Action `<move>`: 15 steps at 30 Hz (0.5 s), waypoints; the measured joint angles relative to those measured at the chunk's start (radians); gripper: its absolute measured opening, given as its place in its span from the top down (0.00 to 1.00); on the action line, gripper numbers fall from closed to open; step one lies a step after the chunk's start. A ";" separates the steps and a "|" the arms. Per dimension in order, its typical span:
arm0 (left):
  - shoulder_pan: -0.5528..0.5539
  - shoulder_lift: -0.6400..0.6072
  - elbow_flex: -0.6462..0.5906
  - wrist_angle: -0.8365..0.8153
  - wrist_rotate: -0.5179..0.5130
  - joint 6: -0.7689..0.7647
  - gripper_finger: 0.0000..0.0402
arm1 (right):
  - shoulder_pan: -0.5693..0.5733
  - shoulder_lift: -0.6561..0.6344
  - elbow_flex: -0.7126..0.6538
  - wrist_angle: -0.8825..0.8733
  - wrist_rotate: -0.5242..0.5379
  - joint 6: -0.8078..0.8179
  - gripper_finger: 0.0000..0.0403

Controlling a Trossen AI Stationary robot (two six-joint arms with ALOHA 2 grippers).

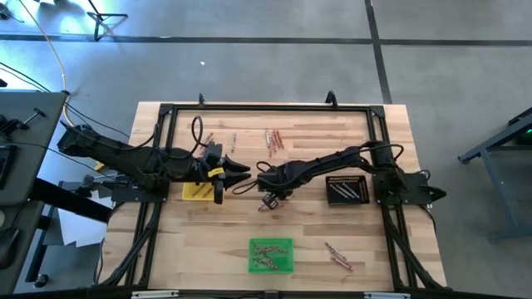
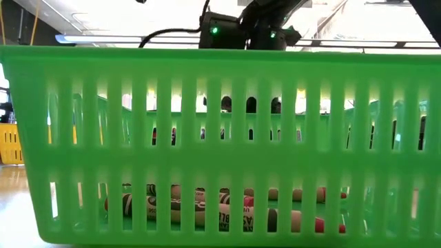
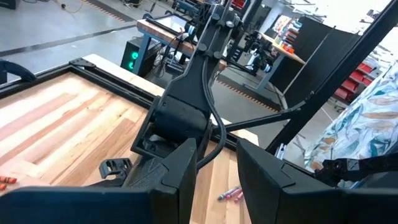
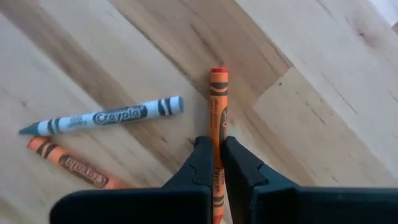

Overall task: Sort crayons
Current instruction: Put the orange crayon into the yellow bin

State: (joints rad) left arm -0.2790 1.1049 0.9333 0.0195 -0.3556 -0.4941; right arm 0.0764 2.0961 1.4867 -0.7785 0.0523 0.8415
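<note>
My right gripper (image 1: 268,198) is at the table's middle, pointing down, shut on an orange crayon (image 4: 217,112). A blue-grey crayon (image 4: 106,118) and another orange crayon (image 4: 68,165) lie flat on the wood beside it. My left gripper (image 1: 241,172) is open and empty above the table, just right of the yellow tray (image 1: 198,190), and faces the right arm (image 3: 186,106). More crayons lie at the far middle (image 1: 274,139), at the near right (image 1: 339,256) and inside the green tray (image 1: 271,255). The black tray (image 1: 347,189) sits at the right. My right gripper pinches the orange crayon between its two fingers at a point along its paper-wrapped shaft (image 4: 217,152). The fingers come from above and close across the crayon. One end (image 4: 218,73) sticks out past the fingertips. I cannot tell whether it is clear of the wood.
A black frame (image 1: 266,108) runs around the table's working area. In the low view the green tray's slotted wall (image 2: 220,138) fills the picture, with several crayons (image 2: 207,207) on its floor. Bare wood lies between the green tray and the grippers.
</note>
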 joint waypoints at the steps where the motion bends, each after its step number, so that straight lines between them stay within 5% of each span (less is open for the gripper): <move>1: 0.000 0.000 0.000 0.000 -0.001 0.000 0.75 | -0.001 -0.016 -0.002 -0.010 0.000 -0.009 0.99; 9: 0.000 -0.025 -0.001 -0.057 -0.050 0.013 0.75 | -0.017 -0.162 0.001 0.094 0.138 -0.123 0.99; 15: 0.000 -0.130 0.000 -0.236 -0.225 -0.065 0.75 | -0.014 -0.181 0.002 0.513 0.141 -0.309 1.00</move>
State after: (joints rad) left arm -0.2794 0.9752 0.9329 -0.2162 -0.5805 -0.5596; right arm 0.0620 1.9153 1.4891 -0.2658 0.1936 0.5322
